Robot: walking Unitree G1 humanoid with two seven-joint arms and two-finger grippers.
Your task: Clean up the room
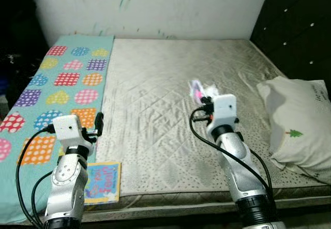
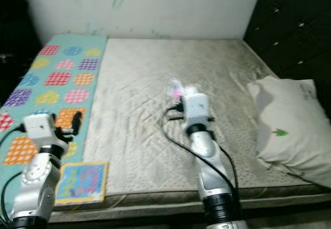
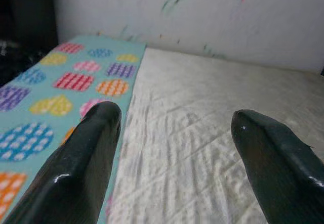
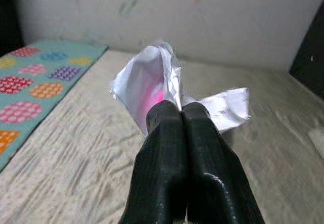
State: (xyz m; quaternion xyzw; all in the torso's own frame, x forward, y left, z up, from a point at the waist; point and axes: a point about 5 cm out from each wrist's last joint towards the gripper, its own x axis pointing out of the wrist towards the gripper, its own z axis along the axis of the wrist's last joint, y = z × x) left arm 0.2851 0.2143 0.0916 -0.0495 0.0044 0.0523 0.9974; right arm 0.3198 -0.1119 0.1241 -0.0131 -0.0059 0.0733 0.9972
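We can't read any text, brand or number here. The children's book (image 1: 102,181) at the near left edge of the mattress has coloured lettering on its cover, but it's too blurred to make out. The pillow (image 1: 300,125) on the right carries a small green tree motif (image 1: 295,134) and a faint line of print near its far corner, illegible. The crumpled wrapper (image 4: 163,87) pinched in the right gripper (image 4: 181,114) shows white and pink surfaces, no legible label. The patterned sheet (image 1: 57,92) on the left has dotted shapes only, no writing. The wall (image 1: 155,6) has paint marks, not signs.
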